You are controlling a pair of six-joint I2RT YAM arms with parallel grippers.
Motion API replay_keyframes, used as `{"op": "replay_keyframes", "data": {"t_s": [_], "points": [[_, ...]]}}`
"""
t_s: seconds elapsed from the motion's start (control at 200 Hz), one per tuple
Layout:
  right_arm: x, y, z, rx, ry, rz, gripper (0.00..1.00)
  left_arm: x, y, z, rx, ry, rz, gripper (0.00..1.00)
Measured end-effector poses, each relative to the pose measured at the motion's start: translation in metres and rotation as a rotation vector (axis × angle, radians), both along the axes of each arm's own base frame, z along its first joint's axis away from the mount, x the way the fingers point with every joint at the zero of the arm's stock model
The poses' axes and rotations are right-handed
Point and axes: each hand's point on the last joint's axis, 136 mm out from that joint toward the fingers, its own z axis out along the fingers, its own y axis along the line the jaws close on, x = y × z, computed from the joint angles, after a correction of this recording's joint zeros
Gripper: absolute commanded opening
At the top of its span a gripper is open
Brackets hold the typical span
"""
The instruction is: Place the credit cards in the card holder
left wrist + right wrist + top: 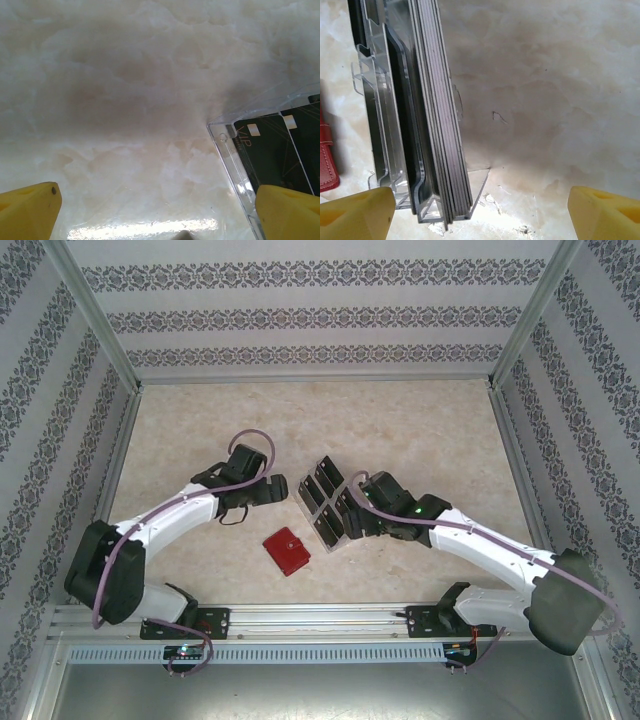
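Note:
Several black credit cards [327, 480] stand in a clear slotted stand [318, 537] at mid-table. In the right wrist view the stacked credit cards [440, 125] show edge-on, between my right gripper's [480, 215] yellow fingertips [355, 215] and close to the left one. That gripper [350, 518] is open, touching nothing. The red card holder [287, 551] lies closed on the table in front of the stand, and its edge [326, 160] shows at the far left. My left gripper [275, 490] stands open beside the stand's left side. Its fingers [30, 210] frame bare table beside the stand's corner [235, 160] and cards [270, 150].
The marble-patterned table [400, 430] is fenced by patterned walls and metal posts [95, 315] on three sides. A rail [320, 620] carrying both arm bases runs along the near edge. Free room lies behind the stand and towards the far corners.

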Motion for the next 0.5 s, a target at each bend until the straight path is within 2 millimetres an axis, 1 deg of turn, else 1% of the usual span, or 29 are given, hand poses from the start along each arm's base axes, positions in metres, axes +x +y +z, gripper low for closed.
{"op": "replay_keyframes", "data": {"t_s": [0.14, 0.35, 0.5], "points": [[-0.001, -0.002, -0.012, -0.025, 0.017, -0.004, 0.9, 0.007, -0.006, -0.01, 0.069, 0.026, -0.025, 1.0], [0.009, 0.0, -0.017, -0.039, -0.006, -0.018, 0.9, 0.012, -0.014, -0.033, 0.145, 0.079, -0.071, 1.0], [0.017, -0.001, -0.018, -0.041, -0.025, -0.035, 0.9, 0.018, -0.025, -0.037, 0.16, 0.079, -0.099, 1.0]]}}
